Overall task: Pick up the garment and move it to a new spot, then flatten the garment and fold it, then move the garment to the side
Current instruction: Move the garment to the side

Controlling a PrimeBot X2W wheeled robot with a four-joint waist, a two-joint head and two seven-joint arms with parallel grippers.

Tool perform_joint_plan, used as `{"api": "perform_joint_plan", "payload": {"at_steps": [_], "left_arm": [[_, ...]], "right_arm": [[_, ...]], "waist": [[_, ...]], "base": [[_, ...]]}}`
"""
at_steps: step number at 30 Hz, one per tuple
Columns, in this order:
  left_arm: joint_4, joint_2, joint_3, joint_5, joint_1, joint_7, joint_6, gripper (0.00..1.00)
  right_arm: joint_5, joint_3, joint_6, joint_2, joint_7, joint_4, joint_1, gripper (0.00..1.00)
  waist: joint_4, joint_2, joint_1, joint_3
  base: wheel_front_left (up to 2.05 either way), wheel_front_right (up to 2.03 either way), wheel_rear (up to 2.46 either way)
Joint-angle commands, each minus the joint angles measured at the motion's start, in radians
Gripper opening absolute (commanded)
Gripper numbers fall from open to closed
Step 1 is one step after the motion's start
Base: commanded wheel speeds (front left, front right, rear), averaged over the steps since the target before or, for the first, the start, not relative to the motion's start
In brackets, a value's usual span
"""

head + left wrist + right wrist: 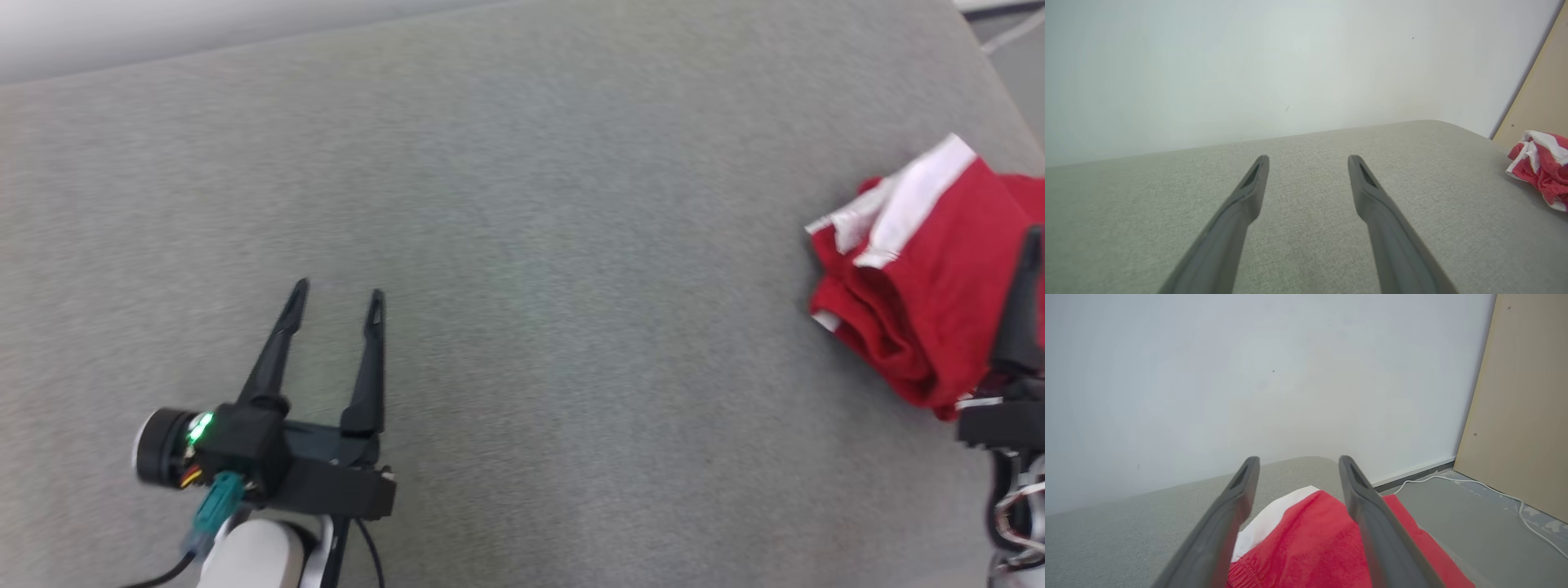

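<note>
The garment (922, 278) is red with white bands and lies bunched and folded near the right edge of the grey padded surface (522, 245). My right gripper (1298, 459) hangs open just over it, with the red cloth (1314, 539) lying below and between the spread fingers and nothing gripped. One dark finger (1022, 310) of that gripper shows at the right border of the head view. My left gripper (340, 287) stands open and holds nothing over bare surface at the lower left, far from the garment (1545, 167).
The padded surface ends just right of the garment, with grey floor (1453, 506) beyond. A white cable (1506, 498) trails on that floor. A beige board (1523, 408) leans at the right against a white wall (1249, 375).
</note>
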Motion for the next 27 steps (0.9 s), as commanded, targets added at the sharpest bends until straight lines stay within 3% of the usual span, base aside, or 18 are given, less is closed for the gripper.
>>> {"api": "perform_joint_plan", "payload": {"at_steps": [1,16,27], "left_arm": [[-0.004,0.007,0.013,-0.015,0.028,-0.012,0.011,1.00],[-0.060,0.029,0.060,-0.019,0.169,-0.042,0.056,1.00],[-0.026,0.029,0.040,-0.044,0.244,-0.043,0.041,1.00]], "right_arm": [[-0.026,0.021,-0.001,0.010,0.015,-0.033,0.022,1.00],[-0.102,0.196,-0.001,0.062,0.161,-0.185,0.143,1.00],[-0.135,0.215,-0.001,0.093,0.206,-0.208,0.302,1.00]], "waist": [[0.071,0.0000,0.0002,-0.056],[0.244,0.0000,0.0002,-0.176],[0.266,0.0000,0.0002,-0.260]], "base": [[0.00,0.00,0.00],[0.00,0.00,0.00],[0.00,0.00,0.00]]}}
